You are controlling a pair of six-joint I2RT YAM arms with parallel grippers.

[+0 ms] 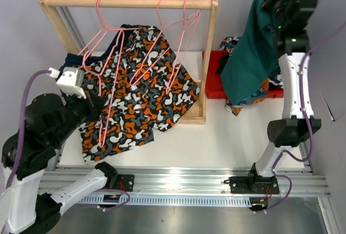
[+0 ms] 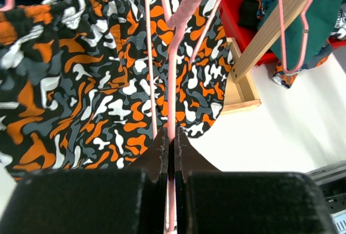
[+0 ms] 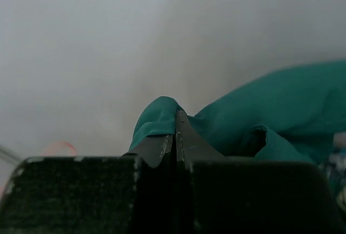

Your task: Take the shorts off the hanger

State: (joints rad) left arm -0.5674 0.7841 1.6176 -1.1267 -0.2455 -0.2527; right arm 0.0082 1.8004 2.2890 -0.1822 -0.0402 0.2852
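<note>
The right gripper [image 3: 174, 136] is squeezed tight on the teal shorts [image 1: 251, 55], dangling high over the red bin [image 1: 213, 80]. The left gripper [image 2: 170, 142] pinches the pink hanger [image 2: 186, 7] by the camouflage shorts [image 1: 146, 88]. Shorts look soft, light, floppy; grab the waistband

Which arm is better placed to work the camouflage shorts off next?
Left arm: its jaws clamp a pink hanger at the camouflage shorts; the right arm holds teal shorts by the red bin.
</note>
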